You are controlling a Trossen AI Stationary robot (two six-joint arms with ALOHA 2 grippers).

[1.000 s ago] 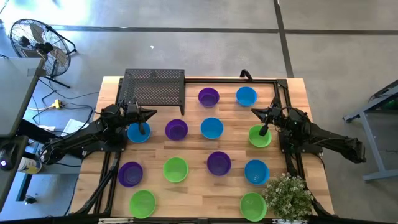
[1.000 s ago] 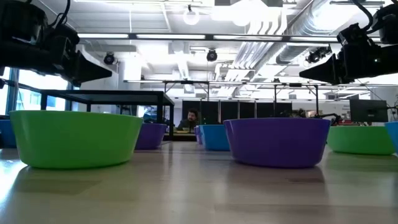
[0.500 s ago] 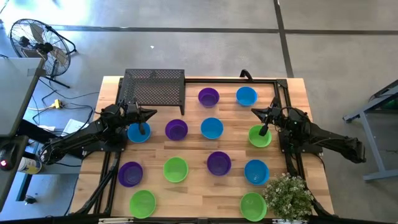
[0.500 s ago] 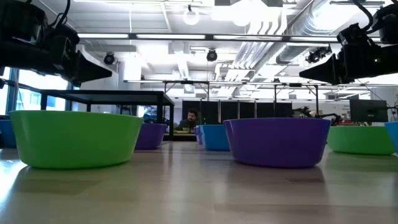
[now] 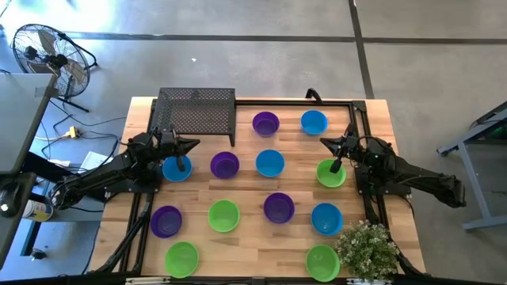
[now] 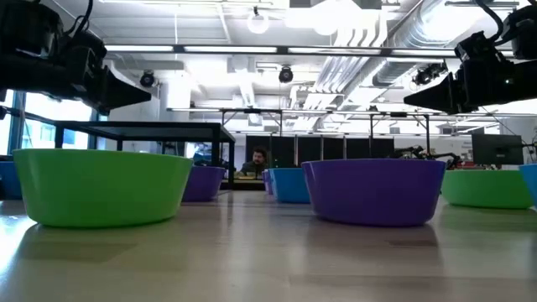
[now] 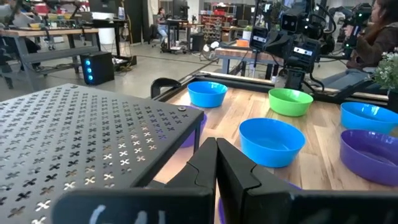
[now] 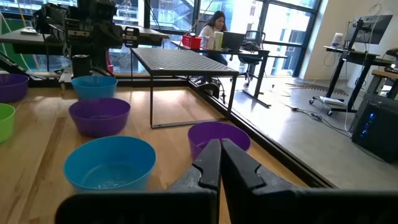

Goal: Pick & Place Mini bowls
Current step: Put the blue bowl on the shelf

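Note:
About a dozen mini bowls in blue, purple and lime green stand upright in rows on the wooden table (image 5: 245, 190). My left gripper (image 5: 183, 164) is shut and empty, above the blue bowl (image 5: 174, 169) at the left, beside the black mesh rack (image 5: 196, 111). In the left wrist view its fingers (image 7: 216, 144) are closed together. My right gripper (image 5: 337, 165) is shut and empty, above the green bowl (image 5: 330, 174) at the right. Its fingers (image 8: 220, 145) are closed together. In the low view both grippers (image 6: 144, 97) (image 6: 409, 101) hang well above the bowls.
The black mesh rack stands on legs at the far left of the table. A potted plant (image 5: 367, 249) sits at the near right corner. A black frame (image 5: 360, 119) runs along the table's far and side edges. People sit in the room beyond (image 8: 217, 25).

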